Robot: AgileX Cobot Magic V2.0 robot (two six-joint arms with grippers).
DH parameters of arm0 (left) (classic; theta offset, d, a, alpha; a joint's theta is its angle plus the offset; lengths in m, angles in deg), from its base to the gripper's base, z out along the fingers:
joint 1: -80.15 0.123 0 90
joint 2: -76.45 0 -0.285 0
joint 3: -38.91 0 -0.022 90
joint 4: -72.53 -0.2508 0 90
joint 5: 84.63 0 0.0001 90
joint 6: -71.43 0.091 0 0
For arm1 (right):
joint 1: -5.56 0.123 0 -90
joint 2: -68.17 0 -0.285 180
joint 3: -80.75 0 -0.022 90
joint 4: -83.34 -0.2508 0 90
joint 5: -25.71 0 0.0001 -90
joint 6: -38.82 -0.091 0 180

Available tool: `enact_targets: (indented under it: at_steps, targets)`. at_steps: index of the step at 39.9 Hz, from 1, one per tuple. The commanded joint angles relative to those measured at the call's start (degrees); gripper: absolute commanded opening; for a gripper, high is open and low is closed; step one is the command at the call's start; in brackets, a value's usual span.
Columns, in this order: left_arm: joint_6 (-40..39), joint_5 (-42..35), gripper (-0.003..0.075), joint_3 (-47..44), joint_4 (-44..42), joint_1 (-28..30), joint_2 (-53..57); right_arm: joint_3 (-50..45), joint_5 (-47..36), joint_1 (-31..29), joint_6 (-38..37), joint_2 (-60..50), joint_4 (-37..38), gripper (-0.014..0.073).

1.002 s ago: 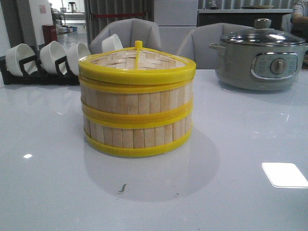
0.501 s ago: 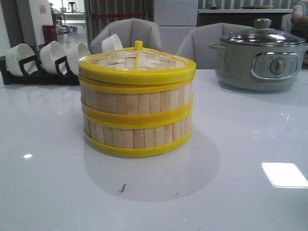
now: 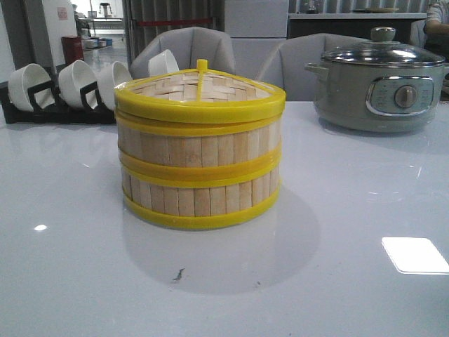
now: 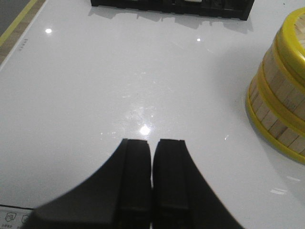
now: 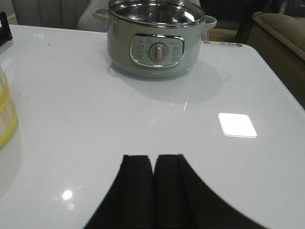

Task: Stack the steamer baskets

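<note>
Two steamer baskets sit stacked under their lid; both arms' fingers are pressed together, empty.

No change was seen between the earlier front pictures and the present one. The steamer baskets were found stacked in the same spot on the table, with the lid seated on top as it had been. No shift was noted in the grey pot or the white bowls at the back. Neither arm was brought into the front view at any of the three moments. The wrist views were given for the present moment only, so no movement of the grippers could be judged from them.
</note>
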Motion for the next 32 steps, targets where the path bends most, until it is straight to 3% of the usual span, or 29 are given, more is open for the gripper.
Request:
enact_targets:
  at_steps: [1, 9, 14, 21, 32]
  targets:
    - [-0.39, -4.59, 0.0085, 1.73, -2.70, -0.33, 0.19, 1.64, -5.58, -0.31, 0.21, 0.11, 0.50, 0.0067]
    - [-0.49, -7.50, 0.0085, 0.68, -2.38, -0.33, 7.79, 1.64, -5.46, -0.31, 0.21, 0.11, 0.50, 0.0067]
    - [-0.49, -13.21, 0.0085, -3.64, -1.67, -0.21, 16.27, 1.64, -5.34, -0.31, 0.21, 0.11, 0.50, 0.0067]
    - [-0.49, -21.07, 0.0085, -14.37, 0.68, -0.21, 28.31, 1.64, -4.99, -0.31, 0.21, 0.11, 0.50, 0.0067]
    - [-0.49, -37.75, 0.0085, -30.27, 0.68, -0.21, 36.06, 1.64, -4.94, -0.31, 0.21, 0.11, 0.50, 0.0067]
